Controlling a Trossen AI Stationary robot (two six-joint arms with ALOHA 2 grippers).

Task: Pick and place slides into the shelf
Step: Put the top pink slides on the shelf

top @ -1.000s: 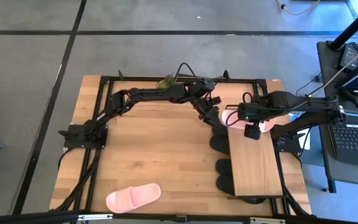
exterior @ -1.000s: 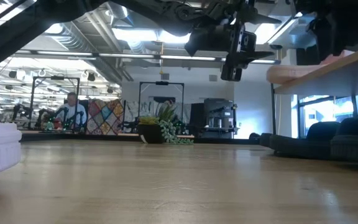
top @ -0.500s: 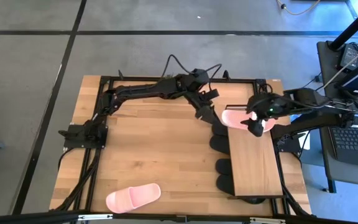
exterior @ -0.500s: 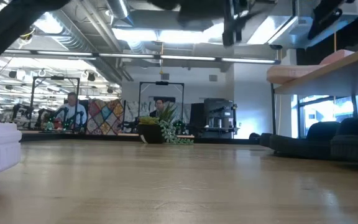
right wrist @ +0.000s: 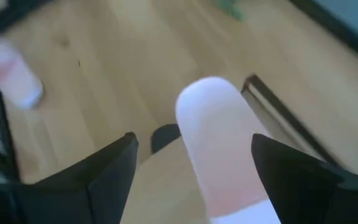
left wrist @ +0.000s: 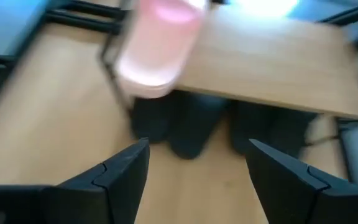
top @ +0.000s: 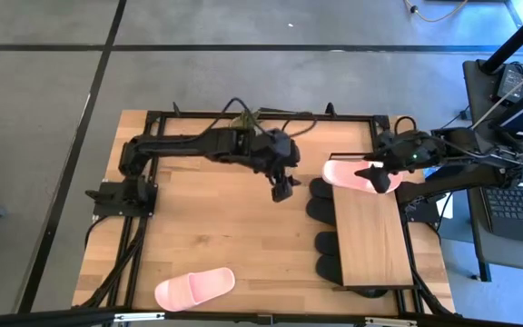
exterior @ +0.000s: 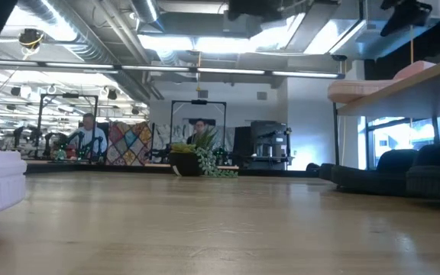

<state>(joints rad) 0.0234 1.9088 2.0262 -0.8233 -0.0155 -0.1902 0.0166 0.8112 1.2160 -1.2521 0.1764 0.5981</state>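
Note:
The shelf (top: 370,238) stands along the table's right side, with a light top board on a thin dark frame. One pink slide (top: 346,174) lies sole down across the far end of that board. It also shows in the right wrist view (right wrist: 219,146) and the left wrist view (left wrist: 159,46). Black slides (top: 323,243) sit under the board with their ends sticking out on its left. A second pink slide (top: 195,288) lies on the table near the near-left corner. My right gripper (top: 370,174) hovers open above the slide on the shelf. My left gripper (top: 282,189) is open over mid-table, left of the shelf.
A dark frame (top: 243,116) runs around the wooden tabletop. Bare wood (top: 225,227) lies between the shelf and the near-left slide. A laptop (top: 520,204) sits beyond the table's right edge. The low view shows the room, a plant (exterior: 197,156) and people far behind.
My left gripper has drawn back from the shelf's far end toward the table's left and slightly nearer. My right gripper has risen over the shelf board and tipped. The pink slide has stayed on the far end of the shelf top.

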